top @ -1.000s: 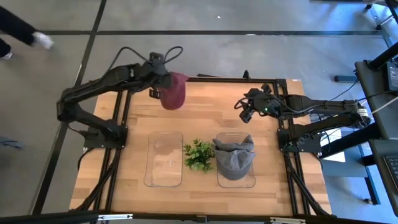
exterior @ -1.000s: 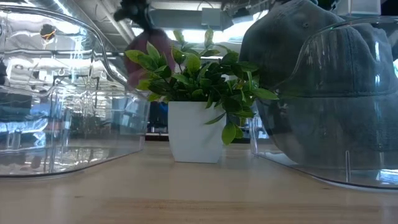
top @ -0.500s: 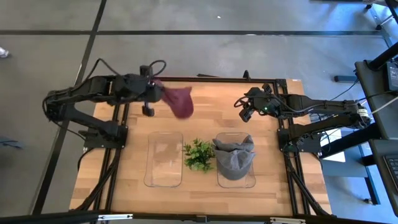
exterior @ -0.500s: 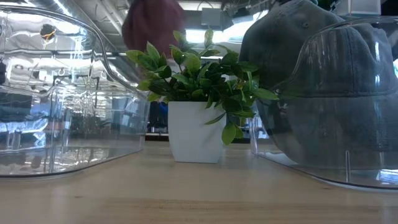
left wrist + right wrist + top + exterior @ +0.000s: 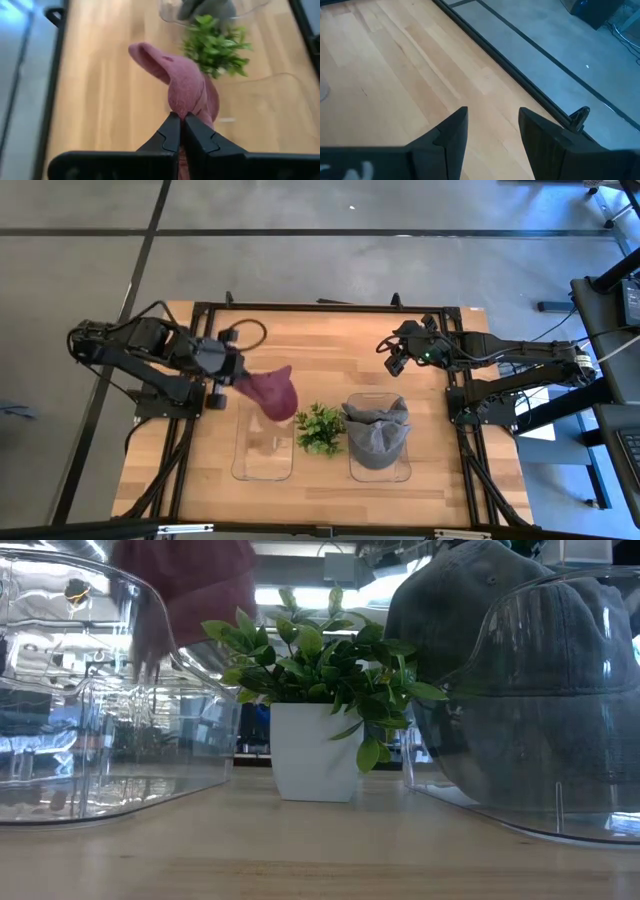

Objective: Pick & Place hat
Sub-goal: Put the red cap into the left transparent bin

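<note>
A maroon hat (image 5: 272, 392) hangs in the air from my left gripper (image 5: 236, 380), which is shut on it, just above the far end of the left clear bin (image 5: 265, 442). In the low view the maroon hat (image 5: 185, 580) shows high on the left. A grey hat (image 5: 377, 432) lies in the right clear bin (image 5: 380, 472). My right gripper (image 5: 395, 360) waits open over the table's far right part, touching nothing. My left gripper pinches a bunched part of the maroon hat (image 5: 184, 111) between its two fingers (image 5: 170, 134). It comes at the hat angled downward from the table's left side. The hat is lifted clear and reaches out past the fingertips toward the plant, its free end (image 5: 145, 52) sticking out sideways.
A small green plant in a white pot (image 5: 320, 428) stands between the two bins, close to the hanging hat. The black frame rails (image 5: 195, 360) run along the table's left and right sides. Bare wood (image 5: 330, 350) lies across the far half of the table.
My left gripper has carried the maroon hat from near the table's far edge toward the near edge and slightly left, turning as it went. The hat stays lifted clear and now hangs over the far end of the left bin.
</note>
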Action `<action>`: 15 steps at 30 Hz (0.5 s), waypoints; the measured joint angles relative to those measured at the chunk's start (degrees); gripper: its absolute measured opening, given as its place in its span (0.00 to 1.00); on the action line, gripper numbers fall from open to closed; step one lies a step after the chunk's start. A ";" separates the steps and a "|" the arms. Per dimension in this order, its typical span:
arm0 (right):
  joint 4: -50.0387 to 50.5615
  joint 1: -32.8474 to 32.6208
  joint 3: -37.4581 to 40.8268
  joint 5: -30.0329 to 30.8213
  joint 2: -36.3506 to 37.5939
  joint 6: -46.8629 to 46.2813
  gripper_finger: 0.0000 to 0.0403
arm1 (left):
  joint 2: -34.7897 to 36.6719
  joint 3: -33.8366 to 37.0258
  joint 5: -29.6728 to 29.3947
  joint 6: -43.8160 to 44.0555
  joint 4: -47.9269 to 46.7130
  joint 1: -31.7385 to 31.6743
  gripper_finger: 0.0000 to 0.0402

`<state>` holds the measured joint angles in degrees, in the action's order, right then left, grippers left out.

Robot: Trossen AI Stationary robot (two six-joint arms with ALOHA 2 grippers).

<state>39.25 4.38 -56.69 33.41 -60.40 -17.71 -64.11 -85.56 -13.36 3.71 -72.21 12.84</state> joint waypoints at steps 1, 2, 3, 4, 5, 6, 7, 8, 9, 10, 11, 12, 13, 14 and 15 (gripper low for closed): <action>0.14 0.00 0.00 0.00 0.00 0.02 0.44 | -0.27 0.00 0.13 1.76 -0.50 1.10 0.01; 0.24 0.00 0.00 0.01 0.00 0.07 0.44 | -0.53 0.00 0.15 3.50 -1.07 2.08 0.01; 0.41 0.00 0.00 0.02 0.00 0.08 0.44 | -0.87 0.00 0.21 5.18 -1.61 3.06 0.01; 0.68 0.00 0.00 0.02 0.00 0.08 0.44 | -1.29 0.00 0.24 6.75 -1.91 3.87 0.01; 1.06 0.00 0.00 0.00 0.00 0.08 0.44 | -1.86 0.00 0.24 7.99 -2.10 4.47 0.01; 1.52 0.00 0.00 0.02 0.00 0.08 0.44 | -2.50 0.00 0.26 8.76 -2.40 4.94 0.01; 1.98 0.00 0.00 0.02 0.00 0.08 0.44 | -3.30 0.00 0.28 9.12 -2.73 5.17 0.01; 2.32 0.00 0.00 0.04 0.00 0.09 0.44 | -4.11 0.00 0.29 9.19 -2.92 5.24 0.01; 2.69 0.00 0.00 0.03 0.00 0.00 0.44 | -5.01 0.00 0.44 9.19 -3.01 5.25 0.01; 3.07 0.00 0.00 0.04 0.00 -0.07 0.44 | -5.99 0.00 1.01 9.19 -3.19 5.20 0.01; 3.23 0.00 0.00 0.04 0.00 -0.09 0.44 | -6.96 0.00 1.96 9.19 -3.56 5.03 0.01; 3.25 0.00 0.00 0.04 0.00 -0.09 0.44 | -8.00 0.00 3.19 9.19 -4.24 4.65 0.01; 3.25 0.00 0.00 0.04 0.00 -0.07 0.44 | -8.92 0.00 4.40 9.17 -4.89 4.16 0.01; 3.27 0.00 0.00 0.04 0.00 -0.05 0.44 | -9.74 0.00 5.49 9.17 -5.45 3.62 0.01; 3.27 0.00 0.00 0.04 0.00 0.00 0.44 | -10.41 0.00 6.17 9.17 -5.94 3.01 0.01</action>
<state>42.52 4.38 -56.69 33.45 -60.40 -17.71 -74.53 -85.56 -7.19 12.88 -78.15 15.84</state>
